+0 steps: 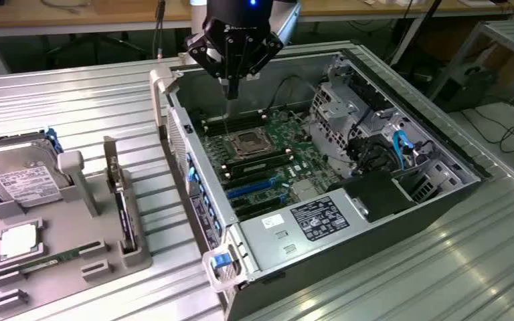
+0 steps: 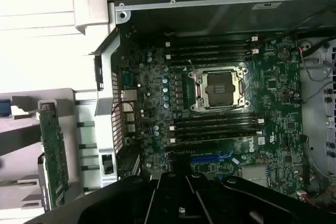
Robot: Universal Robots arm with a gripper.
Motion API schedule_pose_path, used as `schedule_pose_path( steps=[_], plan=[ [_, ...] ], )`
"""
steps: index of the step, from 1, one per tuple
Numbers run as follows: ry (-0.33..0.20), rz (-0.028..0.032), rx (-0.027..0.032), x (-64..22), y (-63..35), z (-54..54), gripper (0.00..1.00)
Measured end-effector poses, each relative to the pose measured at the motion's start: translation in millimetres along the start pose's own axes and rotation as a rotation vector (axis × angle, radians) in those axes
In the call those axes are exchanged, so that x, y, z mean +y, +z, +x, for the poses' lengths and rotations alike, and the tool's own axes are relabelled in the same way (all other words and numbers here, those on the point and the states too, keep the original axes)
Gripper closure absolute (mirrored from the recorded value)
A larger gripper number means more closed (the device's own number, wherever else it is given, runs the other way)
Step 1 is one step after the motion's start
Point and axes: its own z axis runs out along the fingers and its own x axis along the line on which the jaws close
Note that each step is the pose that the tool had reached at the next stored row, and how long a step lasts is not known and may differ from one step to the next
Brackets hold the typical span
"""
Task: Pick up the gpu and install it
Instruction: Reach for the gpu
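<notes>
Exterior view: the pincer point(image 1: 231, 92), narrowed and empty, hovers over the open computer case point(image 1: 179, 134) while the gpu point(image 1: 120, 207) stands on edge in a grey holder point(image 1: 69, 200) well apart, so pickup looks not yet begun, needing jaws widened over its edge.

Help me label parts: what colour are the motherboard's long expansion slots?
The expansion slots are blue; exterior view.

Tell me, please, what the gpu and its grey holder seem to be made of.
The gpu: green circuit board, likely fibreglass laminate, matte, with a pale end bracket that looks like metal. The grey holder: probably plastic, matte, judging by its uniform colour and moulded slots.
</notes>
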Motion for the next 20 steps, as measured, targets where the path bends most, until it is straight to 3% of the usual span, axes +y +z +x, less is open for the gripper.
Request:
schedule_pose_path(
  steps=[20],
  plan=[
    [0.0,0.0,0.0,-0.9,-0.3,12.0,0.89]
  ],
)
